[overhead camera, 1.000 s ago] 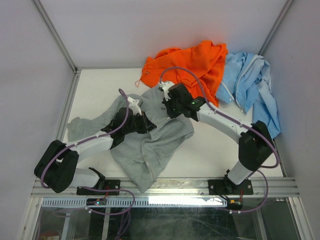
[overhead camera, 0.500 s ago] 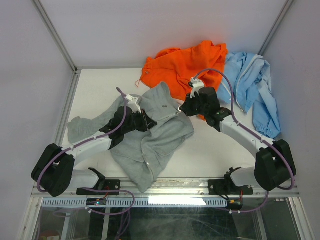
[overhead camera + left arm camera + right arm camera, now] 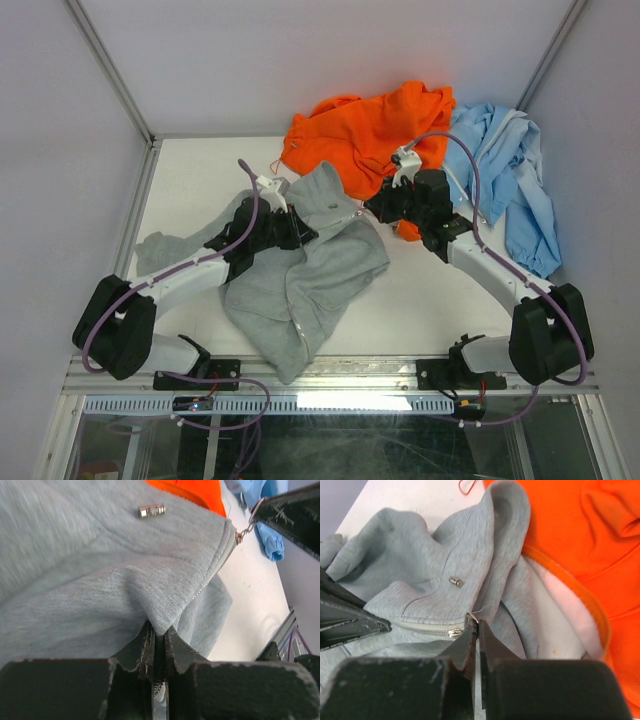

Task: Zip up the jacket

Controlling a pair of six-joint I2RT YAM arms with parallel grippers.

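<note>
The light grey fleece jacket lies crumpled in the middle of the table, hood toward the back. My left gripper is shut on a fold of its front fabric beside the zipper, as the left wrist view shows. My right gripper is shut on the zipper pull near the collar. In the right wrist view the gripper pinches the pull, with the metal slider just left of it. The pale zipper runs taut between the two grippers. A metal cord end lies on the hood.
A bright orange garment lies at the back, touching the grey hood and just behind my right gripper. A light blue jacket is heaped at the back right. Frame walls close in the table's left, right and back.
</note>
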